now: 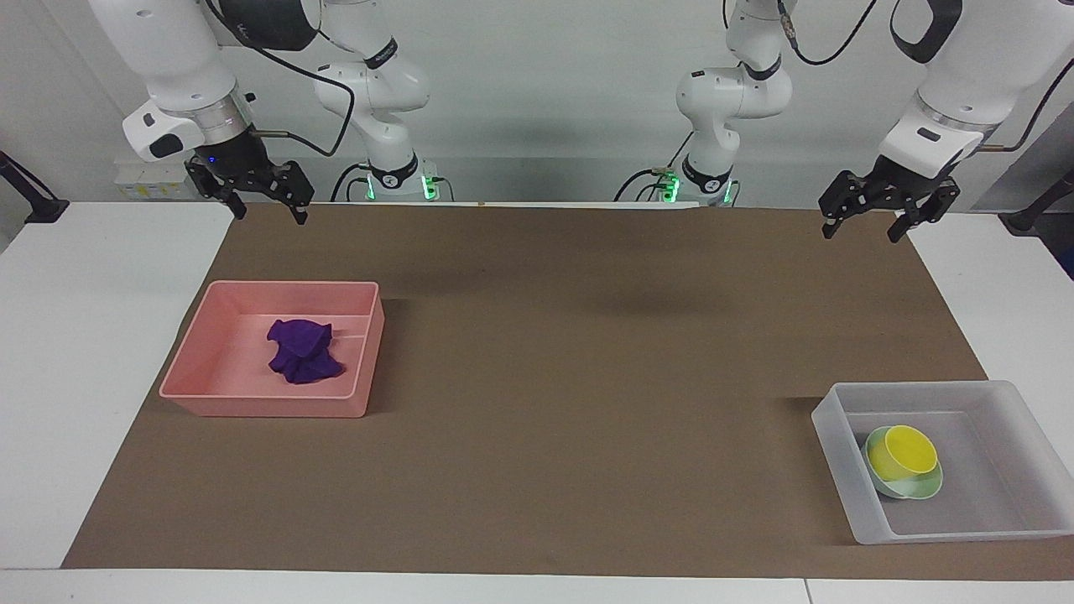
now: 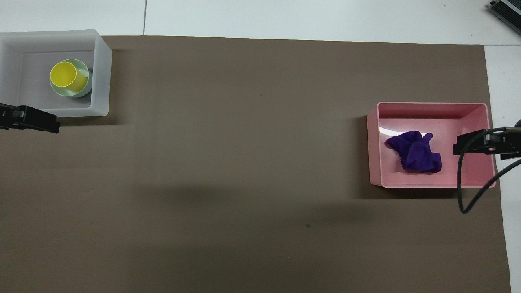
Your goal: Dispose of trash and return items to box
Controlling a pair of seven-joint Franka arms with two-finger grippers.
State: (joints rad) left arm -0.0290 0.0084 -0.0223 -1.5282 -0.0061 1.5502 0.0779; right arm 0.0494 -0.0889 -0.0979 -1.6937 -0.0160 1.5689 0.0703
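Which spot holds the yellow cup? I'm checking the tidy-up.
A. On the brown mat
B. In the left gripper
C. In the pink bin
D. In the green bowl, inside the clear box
D: the yellow cup sits in the green bowl inside the clear box.

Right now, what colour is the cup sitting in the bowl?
Yellow; the cup stands in the mint-green bowl, clearest in the overhead view.

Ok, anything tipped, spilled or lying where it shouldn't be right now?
Nothing stands out. The cloth lies inside the pink bin, and the cup sits upright in the bowl in the clear box. Both the left gripper and right gripper hang open and empty.
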